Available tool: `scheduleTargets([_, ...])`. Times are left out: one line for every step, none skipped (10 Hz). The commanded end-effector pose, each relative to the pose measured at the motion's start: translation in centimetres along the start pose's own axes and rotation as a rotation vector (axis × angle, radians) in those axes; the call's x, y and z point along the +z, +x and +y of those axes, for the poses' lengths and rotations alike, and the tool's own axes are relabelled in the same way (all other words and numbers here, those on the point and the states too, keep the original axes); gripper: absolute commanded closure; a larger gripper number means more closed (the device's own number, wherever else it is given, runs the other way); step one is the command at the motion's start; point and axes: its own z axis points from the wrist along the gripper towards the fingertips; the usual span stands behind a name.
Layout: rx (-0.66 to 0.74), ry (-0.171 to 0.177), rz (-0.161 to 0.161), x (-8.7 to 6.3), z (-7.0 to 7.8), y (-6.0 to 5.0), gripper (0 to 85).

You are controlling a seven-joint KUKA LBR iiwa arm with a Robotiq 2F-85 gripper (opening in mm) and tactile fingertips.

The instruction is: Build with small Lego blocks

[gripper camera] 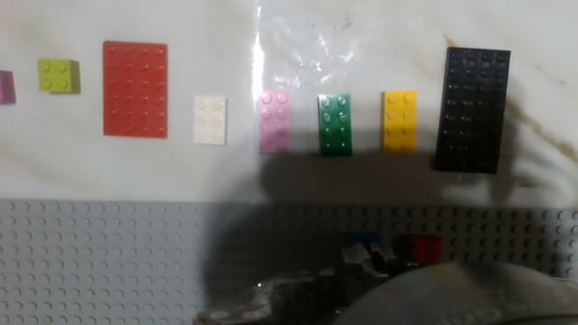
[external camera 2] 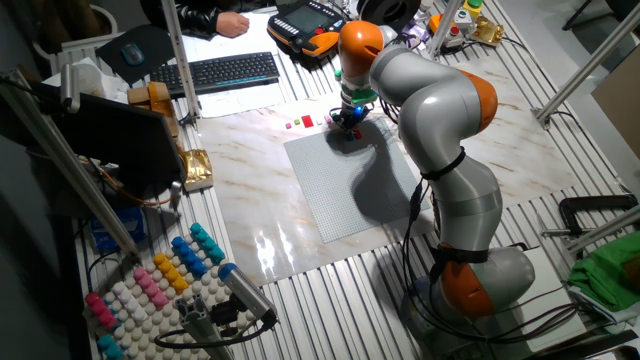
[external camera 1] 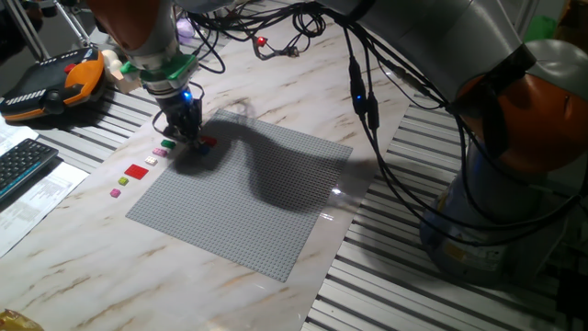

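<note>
From my hand view, the loose bricks lie in a row on the marble just beyond the grey baseplate (gripper camera: 108, 253). Left to right: a purple sliver at the frame edge, a lime-green square (gripper camera: 58, 76), a big red plate (gripper camera: 135, 88), a white brick (gripper camera: 210, 120), a pink brick (gripper camera: 275, 121), a dark green brick (gripper camera: 336, 125), a yellow brick (gripper camera: 398, 120) and a long black plate (gripper camera: 470, 109). On the baseplate near its edge sit a blue piece (gripper camera: 363, 242) and a red piece (gripper camera: 423, 247), just beside each other.

My gripper (external camera 1: 186, 131) hangs low over that corner; I cannot tell whether its fingers are parted or closed, or whether they hold anything.

My worry is misalignment: pressing down off the studs could skid a brick or shift the baseplate. Shadow also hides the contact point.
</note>
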Motion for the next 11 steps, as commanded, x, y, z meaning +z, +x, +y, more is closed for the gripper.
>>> scheduleTargets([-0.001,0.000,0.000,0.1,0.1,0.1,84.3])
scheduleTargets([-0.001,-0.002,0.000,0.2,-0.1,0.1,84.3])
scheduleTargets([-0.003,-0.006,-0.002,0.4,-0.1,0.2,84.3])
scheduleTargets([0.002,-0.006,-0.003,0.5,0.0,0.3,84.3])
scheduleTargets([0.003,-0.006,-0.006,0.5,0.1,0.4,84.3])
scheduleTargets([0.002,-0.005,0.004,0.3,0.0,0.3,84.3])
scheduleTargets([-0.002,-0.014,0.018,-0.2,-0.2,0.3,84.3])
scheduleTargets([-0.010,-0.016,0.030,-0.7,-0.4,0.4,84.3])
scheduleTargets([-0.011,-0.024,0.051,-1.4,-0.6,0.4,84.3])
scheduleTargets([-0.011,-0.024,0.055,-1.8,-0.7,0.5,84.3])
scheduleTargets([-0.009,-0.023,0.058,-1.9,-0.6,0.7,84.3])
